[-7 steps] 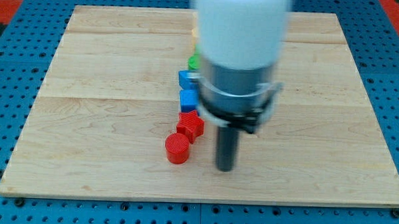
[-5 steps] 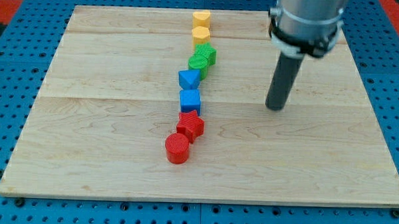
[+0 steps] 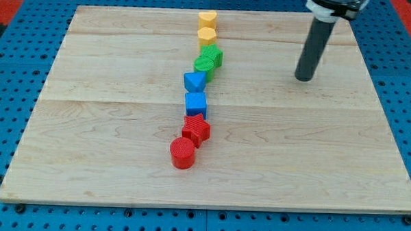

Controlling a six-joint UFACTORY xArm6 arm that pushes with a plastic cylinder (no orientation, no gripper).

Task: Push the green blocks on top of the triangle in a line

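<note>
Two green blocks sit touching near the board's middle top: one (image 3: 212, 56) above and to the right, the other (image 3: 203, 66) below it. The lower one touches the blue triangle (image 3: 194, 81) just beneath it. They are part of a slanted line of blocks. My tip (image 3: 303, 78) is far to the right of the green blocks, apart from every block, on bare board.
The line runs from two yellow blocks (image 3: 207, 20) (image 3: 207, 37) at the top, through the greens and the triangle, to a blue cube (image 3: 195, 103), a red star (image 3: 197, 129) and a red cylinder (image 3: 182, 153). The wooden board (image 3: 88, 125) lies on a blue pegboard.
My rod has moved up and to the right, away from the red blocks toward the board's upper right. No block has moved.
</note>
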